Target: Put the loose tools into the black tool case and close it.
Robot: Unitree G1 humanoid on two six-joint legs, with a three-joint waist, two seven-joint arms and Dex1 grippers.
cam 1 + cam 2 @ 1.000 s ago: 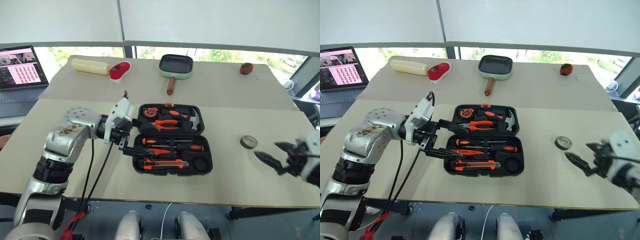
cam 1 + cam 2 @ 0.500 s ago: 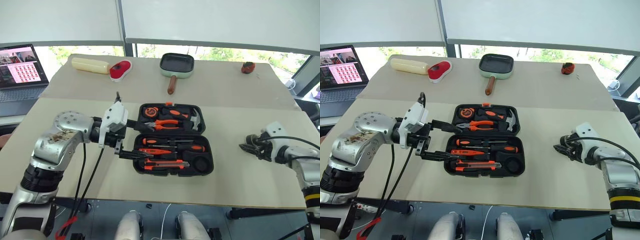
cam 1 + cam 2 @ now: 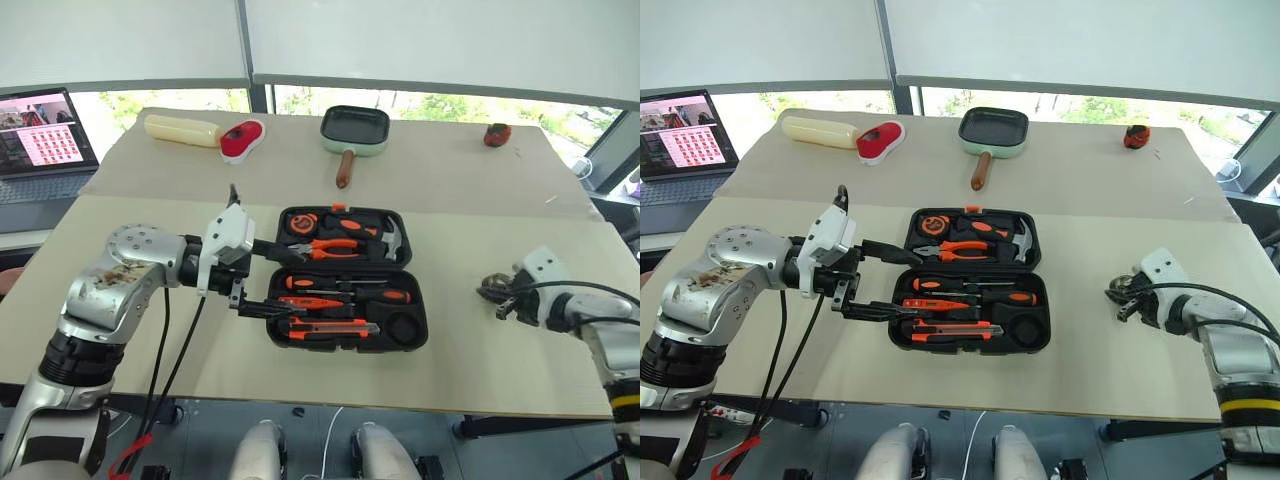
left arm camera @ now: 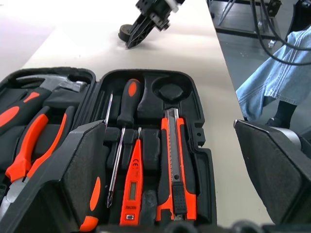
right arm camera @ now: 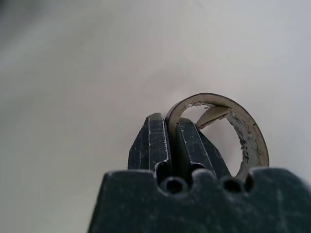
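The black tool case (image 3: pixel 420 300) lies open in the middle of the table. Its near half holds a black-and-orange screwdriver (image 4: pixel 127 102), the orange tester screwdriver (image 4: pixel 132 189) and the utility knife (image 4: pixel 175 160); its round recess (image 4: pixel 170 90) is empty. Pliers (image 4: pixel 29 145) and a hammer (image 4: pixel 53 85) lie in the far half. My left gripper (image 3: pixel 285 280) stands open at the case's left edge, its fingers (image 4: pixel 73 174) reaching over the tools. To the right of the case, my right gripper (image 3: pixel 492 292) is shut on the wall of the small tape roll (image 5: pixel 243 131).
A pale-green pan (image 3: pixel 354 130), a red-and-white object (image 3: pixel 238 140), a yellowish bottle (image 3: pixel 180 130) and a small red thing (image 3: pixel 495 135) sit along the far table. A laptop (image 3: pixel 40 135) stands at far left. A person's jeans-clad leg (image 4: pixel 272 73) is beyond the table's near edge.
My right gripper has swung in from the right edge to the tape roll and shut on its wall. The left gripper has stayed open at the case.
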